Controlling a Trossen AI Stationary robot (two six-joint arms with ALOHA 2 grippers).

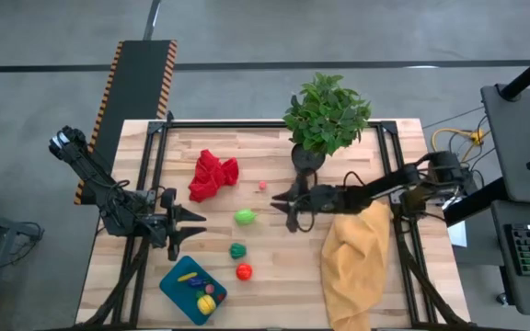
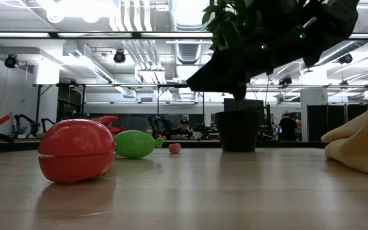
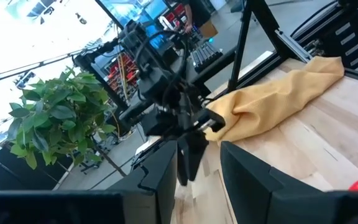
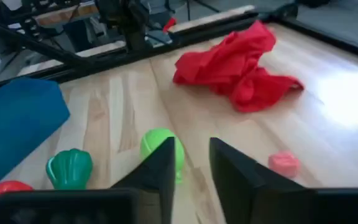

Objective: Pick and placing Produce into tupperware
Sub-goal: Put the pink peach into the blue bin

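Wooden counter (image 1: pixel 274 276): right claw (image 1: pixel 290 207) slightly open, aimed at bright green produce (image 1: pixel 245 217) just left, for pickup. Left claw (image 1: pixel 189 228) open, idle beside tupperware (image 1: pixel 175 290) at near left, already holding yellow pieces.

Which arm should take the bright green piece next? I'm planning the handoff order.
Probably the right: the right gripper hangs open, pointed at the bright green piece. The left gripper, also open, sits nearer the tupperware.
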